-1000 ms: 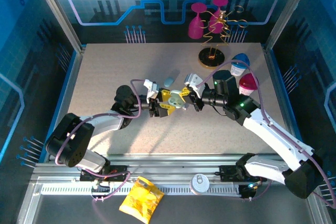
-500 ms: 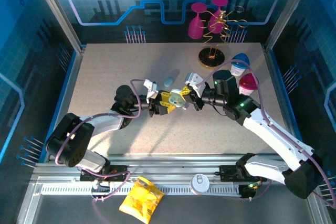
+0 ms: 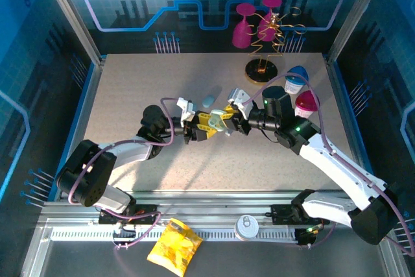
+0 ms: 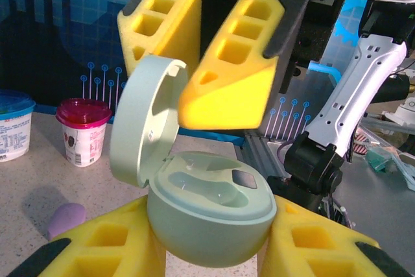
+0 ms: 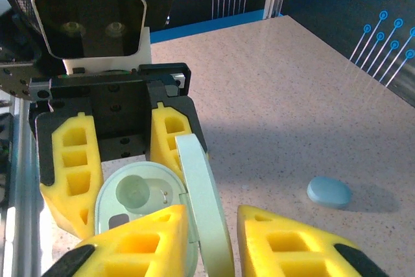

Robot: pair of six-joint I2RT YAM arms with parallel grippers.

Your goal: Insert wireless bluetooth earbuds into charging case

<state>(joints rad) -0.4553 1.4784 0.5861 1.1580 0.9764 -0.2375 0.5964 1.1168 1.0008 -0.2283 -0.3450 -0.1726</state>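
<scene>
A pale green charging case (image 4: 211, 215) is clamped between the yellow fingers of my left gripper (image 4: 211, 228), held above the table. Its lid (image 4: 144, 121) stands hinged open and the wells inside look empty. My right gripper (image 5: 211, 212) is open, its yellow fingers straddling the upright lid (image 5: 204, 199), with a gap on the right side. From above, the left gripper (image 3: 206, 126) and right gripper (image 3: 232, 121) meet at the case (image 3: 219, 124) mid-table. The earbuds are hidden or out of view.
A pale blue pebble case (image 3: 208, 101) lies just behind the grippers. A small purple rounded object (image 4: 65, 218) sits on the table. Lidded cups (image 3: 306, 103) and a wire stand (image 3: 262, 68) crowd the back right. A yellow bag (image 3: 174, 244) and a can (image 3: 247, 226) rest on the front rail.
My right gripper has opened slightly around the case's lid. The left gripper and the case have stayed almost still.
</scene>
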